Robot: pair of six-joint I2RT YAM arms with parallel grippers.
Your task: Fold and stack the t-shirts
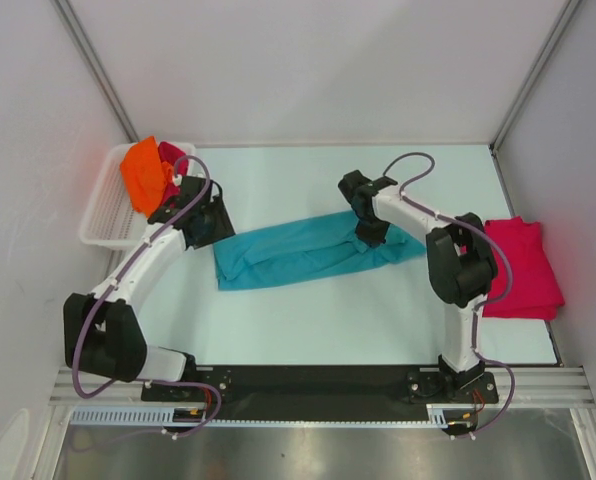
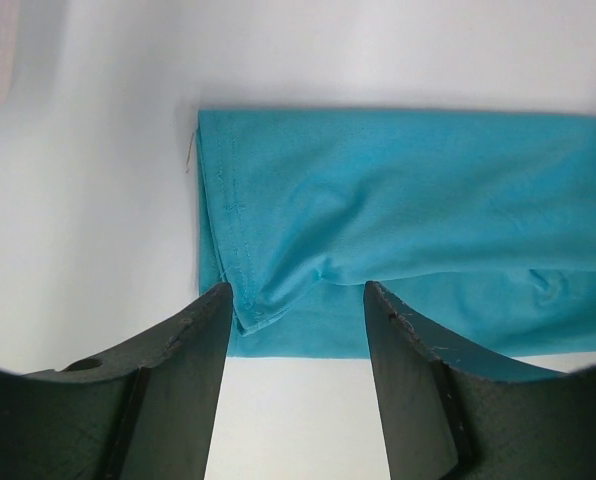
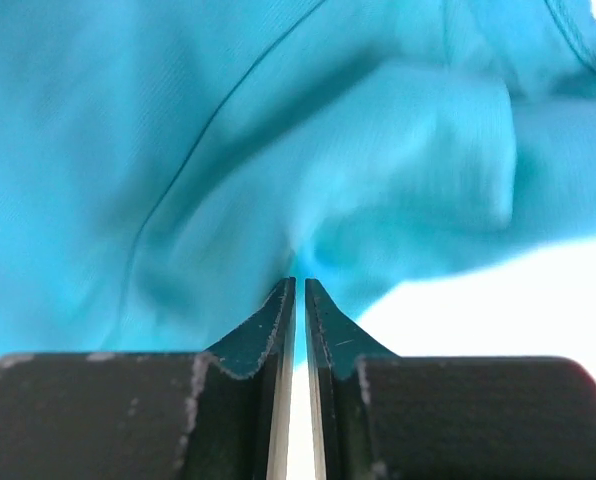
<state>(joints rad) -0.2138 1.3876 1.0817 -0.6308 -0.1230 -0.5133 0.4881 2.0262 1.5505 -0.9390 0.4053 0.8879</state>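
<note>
Status on the teal t-shirt [image 1: 298,255]: we see it folded into a long narrow band across the middle of the tabletop [image 1: 328,320]. It runs left to right, with its left end a bit closer to the near edge than its right end.

Right gripper [image 1: 368,232] sits on the right part of the band, on its far side. In the right wrist view its jaws are almost closed, with only a thin slit between them. Teal cloth puckers straight into the tips, so we read that as a pinch on the teal t-shirt.

Left gripper [image 1: 214,222] is just off the left end of the band, on the far side. In the left wrist view its jaws stand well apart and we see nothing gripped between them. The hemmed left end of the shirt lies flat on the tabletop just past the tips, with a loose fold of cloth over the near corner.

Other shirts:
- The orange t-shirt [image 1: 143,175] and a dark crimson-pink t-shirt [image 1: 175,157] are bunched in the white basket [image 1: 103,215] at the far-left corner of the tabletop.
- The folded crimson-pink t-shirt [image 1: 523,265] lies flat at the right edge, well apart from the teal band.
</note>
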